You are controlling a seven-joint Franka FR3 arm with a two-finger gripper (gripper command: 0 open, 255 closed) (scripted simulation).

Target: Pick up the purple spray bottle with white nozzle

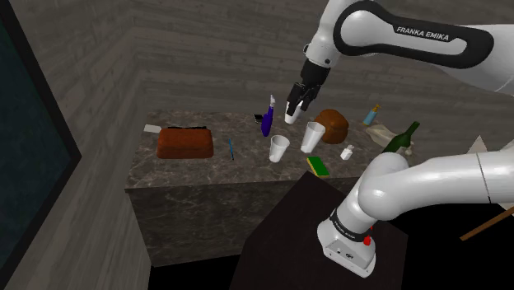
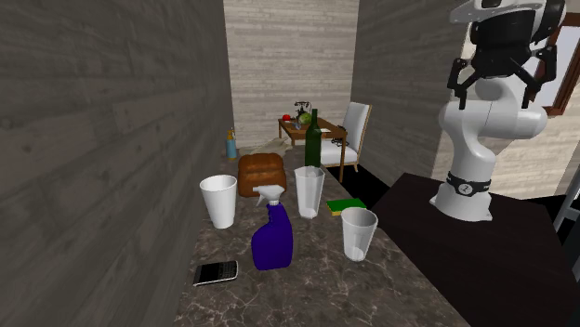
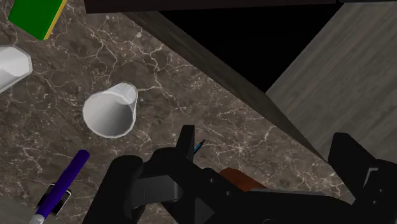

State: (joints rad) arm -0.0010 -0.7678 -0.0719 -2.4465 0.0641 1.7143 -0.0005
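The purple spray bottle (image 1: 265, 123) with its white nozzle stands upright on the dark marble table (image 1: 189, 169), next to a black phone (image 2: 216, 272). In the second exterior view the bottle (image 2: 273, 234) stands between three white cups. My gripper (image 1: 298, 105) hangs open above the table, to the shoulder view's right of the bottle and apart from it. In the second exterior view the gripper (image 2: 497, 85) is high up, its fingers spread with nothing between them. The wrist view looks down on the bottle (image 3: 62, 186), off to the side of the open gripper (image 3: 238, 194).
White cups (image 1: 280, 148) (image 1: 312, 136) stand close to the bottle. Also on the table are a brown bag (image 1: 185, 142), a brown loaf-like lump (image 1: 333, 125), a green sponge (image 1: 317, 166), a dark green bottle (image 1: 402, 138) and a blue pen (image 1: 232, 149). Walls border two sides.
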